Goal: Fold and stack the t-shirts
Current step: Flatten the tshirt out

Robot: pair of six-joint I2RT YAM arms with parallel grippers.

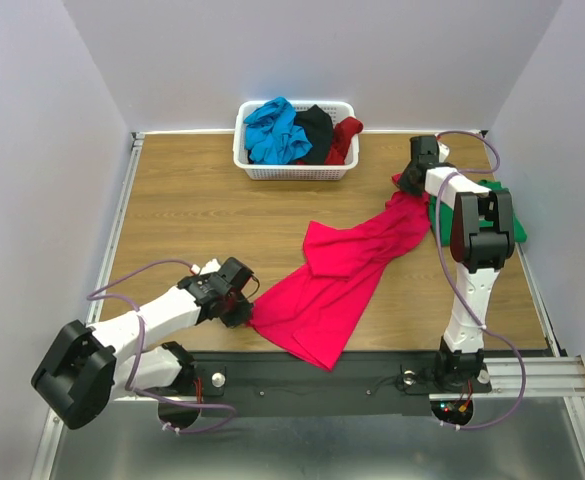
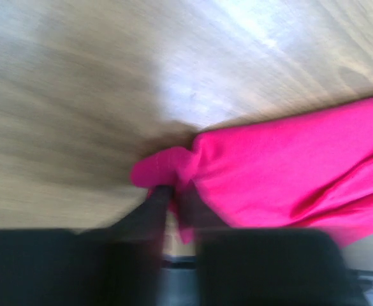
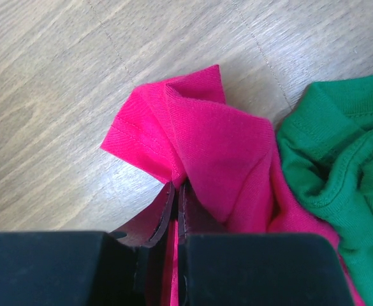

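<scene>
Your left claw (image 1: 242, 305) is pinched shut on one end of the pink-red t-shirt (image 1: 337, 275), and your right claw (image 3: 175, 191) is clamped on the other. The shirt lies stretched and creased on the wood-grain worktop (image 1: 192, 210), in front of the white lattice basket (image 1: 292, 170). It doesn't look folded yet. The green t-shirt (image 3: 339, 166) lies folded off the basket's right side. The blue t-shirt (image 1: 275, 130), black t-shirt (image 1: 315, 128) and dark red t-shirt (image 1: 344, 138) sit limp inside it.

No readable text, label, brand, number or sign appears in any view.
</scene>
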